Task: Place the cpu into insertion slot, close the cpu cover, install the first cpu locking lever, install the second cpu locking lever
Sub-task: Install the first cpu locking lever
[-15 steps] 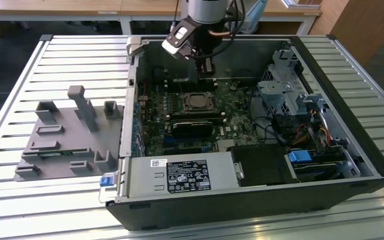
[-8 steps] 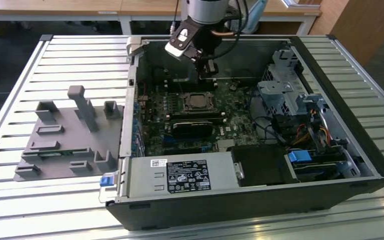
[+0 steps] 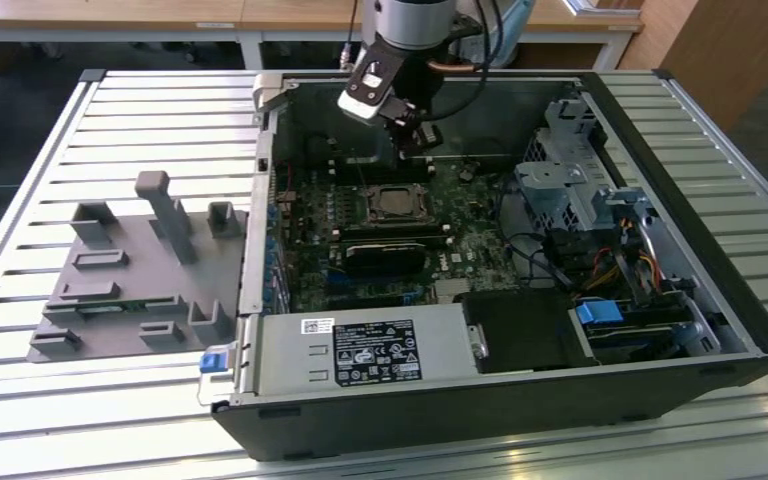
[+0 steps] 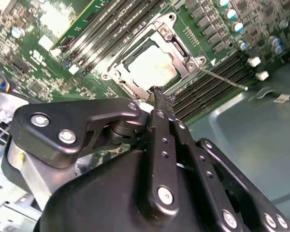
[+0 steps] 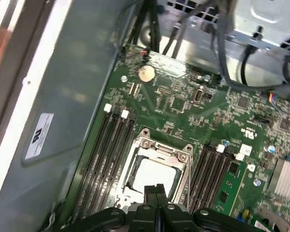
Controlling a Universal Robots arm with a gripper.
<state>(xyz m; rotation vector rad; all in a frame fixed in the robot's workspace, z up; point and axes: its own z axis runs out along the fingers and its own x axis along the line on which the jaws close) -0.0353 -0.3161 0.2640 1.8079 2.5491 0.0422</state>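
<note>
Second wrist view: black pincer (image 4: pixel 159 94), fingers together and empty, sits at the edge of the silvery square-frame cpu cover (image 4: pixel 180 48), which lies closed over the grey square cpu (image 4: pixel 152 65) mid-way across the green circuit board (image 4: pixel 87 82). Advised: bear on the thin wire lever (image 4: pixel 223 79) squarely, without slipping.

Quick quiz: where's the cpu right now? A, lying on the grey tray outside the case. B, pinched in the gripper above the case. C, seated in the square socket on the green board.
C: in the first wrist view the pale square cpu lies flat in the insertion slot on the green board, with the silvery cpu cover framing it.
</note>
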